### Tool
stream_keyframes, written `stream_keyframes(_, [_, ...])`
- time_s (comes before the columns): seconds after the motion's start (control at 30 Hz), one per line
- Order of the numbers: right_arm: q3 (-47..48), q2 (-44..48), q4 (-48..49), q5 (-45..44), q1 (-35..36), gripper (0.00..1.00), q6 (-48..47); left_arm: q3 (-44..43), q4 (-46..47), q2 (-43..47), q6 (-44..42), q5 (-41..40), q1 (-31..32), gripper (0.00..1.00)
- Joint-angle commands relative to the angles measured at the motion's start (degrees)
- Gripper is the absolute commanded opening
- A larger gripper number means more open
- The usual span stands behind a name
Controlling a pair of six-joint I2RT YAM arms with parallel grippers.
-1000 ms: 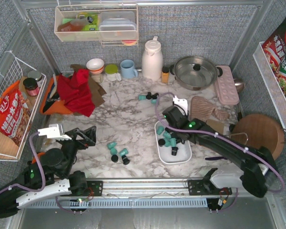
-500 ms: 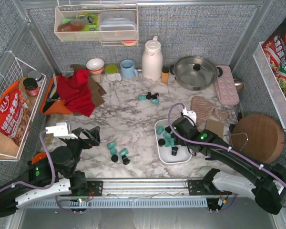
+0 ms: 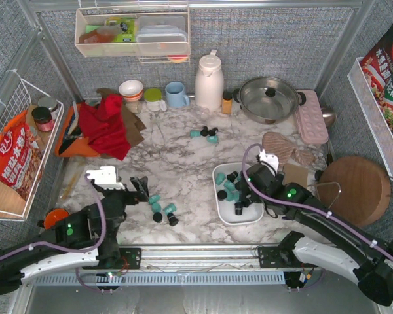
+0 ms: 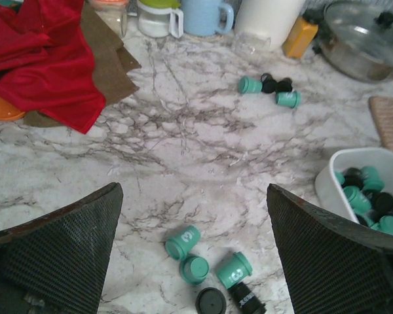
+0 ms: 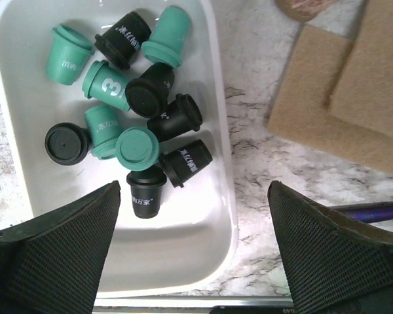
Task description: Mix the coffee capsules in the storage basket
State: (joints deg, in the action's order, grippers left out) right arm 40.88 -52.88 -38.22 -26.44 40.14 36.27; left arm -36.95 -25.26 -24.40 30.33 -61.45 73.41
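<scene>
**Setting: mock kitchen set up inside a robot test cell**

Kitchen evidence: marble-pattern table carrying a white thermos jug, lidded steel pot, blue mug, bowl, round wooden board and loose coffee capsules. A clear wall bin holds food containers. A wire basket at the left holds a snack bag and a jar.

Lab evidence: grey fabric panels close off three sides. An aluminium rail runs along the near edge, with the left arm and right arm mounted at it.
</scene>
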Motion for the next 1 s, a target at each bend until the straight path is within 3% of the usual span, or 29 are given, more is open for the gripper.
stream_keyframes(0.0, [1.2, 3.4, -3.5, -5.1, 0.1, 0.99, -1.0, 1.9, 0.0, -2.9, 4.4, 2.0, 0.0, 0.99])
stream_keyframes(0.27, [-2.0, 13.7, -3.5, -12.2, -0.1, 0.99, -3.2, 5.1, -7.9, -7.4, 17.8, 9.3, 0.0, 0.99])
stream_keyframes(0.53, [-8.4, 28.9, -6.4, -20.8, -0.5, 0.99, 3.6, 7.2, -12.5, -9.7, 30.4, 21.6, 0.0, 0.99])
stream_keyframes(0.77, [-11.6, 39.3, -7.5, -20.2, -0.6, 0.98, 1.6, 8.2, -12.6, -21.1, 33.7, 27.6, 0.0, 0.82])
stream_keyframes(0.97, [-11.9, 39.8, -6.8, -19.1, -0.6, 0.96, 0.8, 7.5, -12.9, -28.4, 34.5, 29.2, 0.0, 0.71])
